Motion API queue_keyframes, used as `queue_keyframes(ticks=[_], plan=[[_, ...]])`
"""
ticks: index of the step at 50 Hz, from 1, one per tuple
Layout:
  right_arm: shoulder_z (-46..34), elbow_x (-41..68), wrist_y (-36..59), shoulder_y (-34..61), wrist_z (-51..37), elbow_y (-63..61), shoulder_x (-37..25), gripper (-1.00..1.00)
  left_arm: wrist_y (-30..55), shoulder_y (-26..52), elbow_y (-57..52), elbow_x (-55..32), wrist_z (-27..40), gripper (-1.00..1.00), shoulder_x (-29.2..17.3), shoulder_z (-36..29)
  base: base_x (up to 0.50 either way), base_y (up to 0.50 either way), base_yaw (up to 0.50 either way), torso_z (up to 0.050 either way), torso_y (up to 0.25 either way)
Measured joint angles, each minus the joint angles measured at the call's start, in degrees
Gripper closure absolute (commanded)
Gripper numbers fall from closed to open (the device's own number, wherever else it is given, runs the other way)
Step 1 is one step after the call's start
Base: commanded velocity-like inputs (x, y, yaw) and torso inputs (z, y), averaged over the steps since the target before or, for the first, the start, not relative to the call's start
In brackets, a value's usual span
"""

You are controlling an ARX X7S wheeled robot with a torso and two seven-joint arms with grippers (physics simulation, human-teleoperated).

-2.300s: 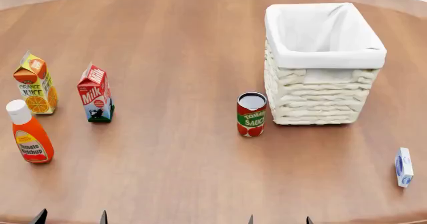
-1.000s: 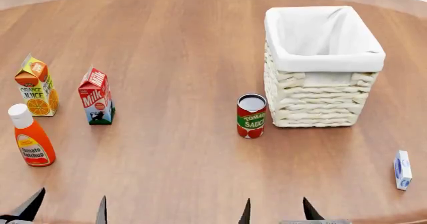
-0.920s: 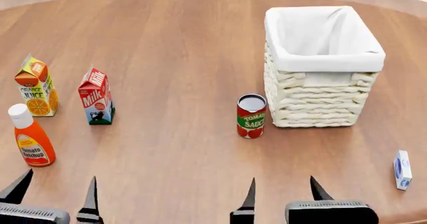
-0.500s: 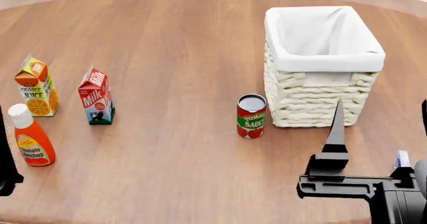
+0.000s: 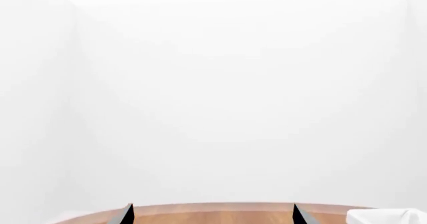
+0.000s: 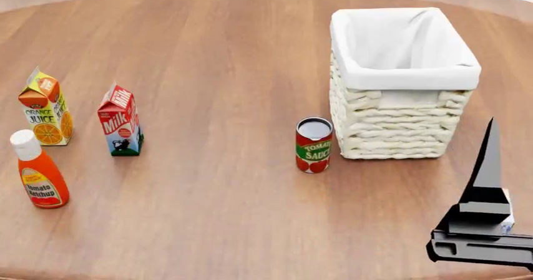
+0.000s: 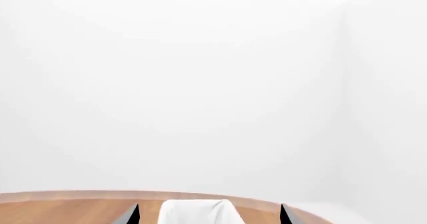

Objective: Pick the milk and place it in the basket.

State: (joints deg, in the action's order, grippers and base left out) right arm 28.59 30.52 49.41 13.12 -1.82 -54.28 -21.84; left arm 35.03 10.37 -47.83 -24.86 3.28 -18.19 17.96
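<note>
milk (image 6: 120, 120) far left of basket (image 6: 403, 83)

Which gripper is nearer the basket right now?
Right. The right gripper shows in the head view just right of and in front of the basket. The left gripper is out of the head view; its camera catches only the basket's liner at the edge.

Table (image 6: 224, 55): reddish-brown wood grain. Milk (image 6: 119, 120): red gable top with white lettering; lower part white, blue and green, black-and-white cow picture. Basket (image 6: 398, 125): cream-white woven wicker — plain white cloth liner. Juice carton (image 6: 45, 108): orange and yellow, green lettering, orange-slice picture. Ketchup bottle (image 6: 37, 171): orange-red, white cap, yellow label. Sauce can (image 6: 314, 146): red and green label, grey lid. Right gripper (image 6: 483, 221): black.
</note>
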Motion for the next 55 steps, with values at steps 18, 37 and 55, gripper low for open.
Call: queue_keyframes(ticks=[18, 37, 55], plan=[[-2.2, -1.8, -2.0, -1.7, 0.2, 0.0, -1.3, -1.0, -0.3, -0.3, -0.2, -0.2, 0.3, -1.0, -0.7, -0.1, 0.0, 0.43, 0.0, 0.0, 0.0], [-3.3, -1.9, -3.1, -2.6, 0.0, 0.2, -1.8, -1.0, -0.7, -0.5, -0.3, -0.2, 0.6, -1.0, -1.4, -0.4, 0.0, 0.44, 0.0, 0.0, 0.0], [-4.4, -2.4, -4.0, -3.5, -0.3, 0.5, -2.5, -1.0, -0.9, -0.5, -0.1, -0.4, 1.0, -1.0, -1.9, -0.6, 0.0, 0.08, 0.0, 0.0, 0.0]])
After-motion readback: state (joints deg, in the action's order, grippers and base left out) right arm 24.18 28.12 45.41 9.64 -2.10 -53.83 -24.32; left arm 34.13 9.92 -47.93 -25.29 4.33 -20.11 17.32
